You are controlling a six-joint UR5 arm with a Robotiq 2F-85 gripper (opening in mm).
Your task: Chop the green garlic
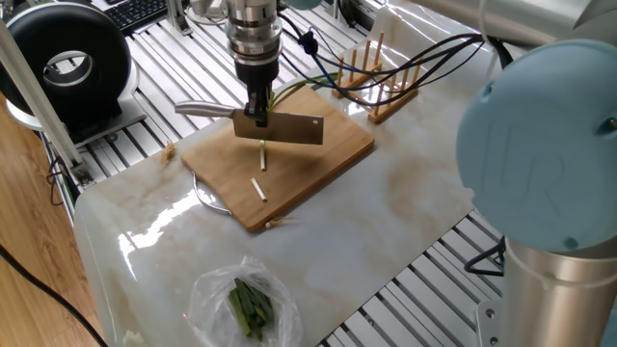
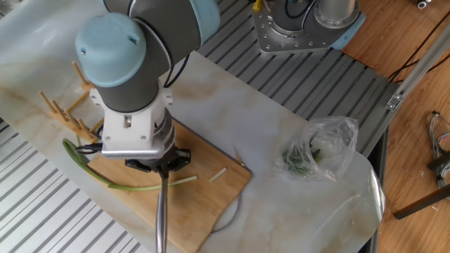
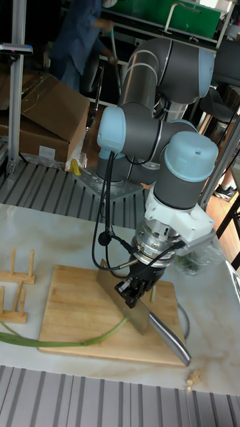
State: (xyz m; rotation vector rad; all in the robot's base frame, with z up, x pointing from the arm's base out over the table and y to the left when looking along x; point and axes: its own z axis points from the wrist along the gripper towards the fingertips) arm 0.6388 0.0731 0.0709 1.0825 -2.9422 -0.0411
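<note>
The green garlic (image 2: 133,187) lies across the wooden cutting board (image 2: 204,205), its leafy end (image 3: 40,340) hanging off the edge. One short cut stick (image 1: 258,188) rests apart on the board (image 1: 318,159). My gripper (image 1: 255,118) is shut on a knife. The knife's blade (image 1: 281,128) hangs crosswise just above the stalk's white end (image 1: 262,155), and its steel handle (image 1: 201,108) sticks out sideways. In the tall fixed view the gripper (image 3: 137,291) holds the blade (image 3: 123,300) over the stalk, edge down near the board (image 3: 73,303).
A clear plastic bag of dark green leaves (image 1: 249,306) lies near the marble table's corner, also visible as the bag (image 2: 318,150). A wooden peg rack (image 1: 378,79) stands behind the board. Cables trail by the rack. A round metal item pokes out under the board (image 1: 205,198).
</note>
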